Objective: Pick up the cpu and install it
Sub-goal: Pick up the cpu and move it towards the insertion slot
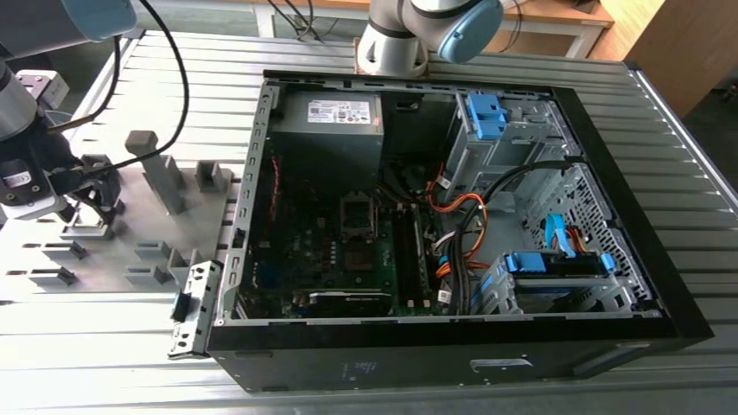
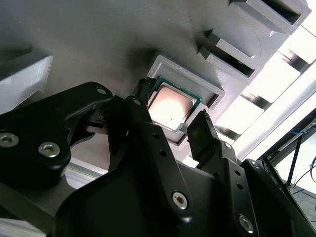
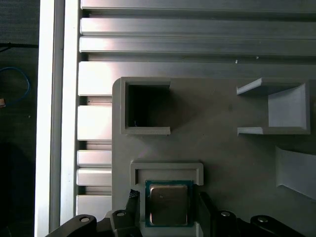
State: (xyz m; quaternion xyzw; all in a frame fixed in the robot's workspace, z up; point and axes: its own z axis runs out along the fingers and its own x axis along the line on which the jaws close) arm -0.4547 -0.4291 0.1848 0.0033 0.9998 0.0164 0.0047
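Our black two-finger gripper sits open astride the small silvery square cpu in its grey plastic holder pocket; we'd squeeze its edges evenly, keeping level.

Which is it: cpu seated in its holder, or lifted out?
Seated. In the first wrist view the cpu lies flat inside the grey holder frame, the open claw straddling it.

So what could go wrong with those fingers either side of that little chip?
The cpu sits in a walled holder; the gripper, straddling it, could catch the rim instead of the chip's edges. An uneven grip might tilt it. The computer case is crowded with cables that could snag.
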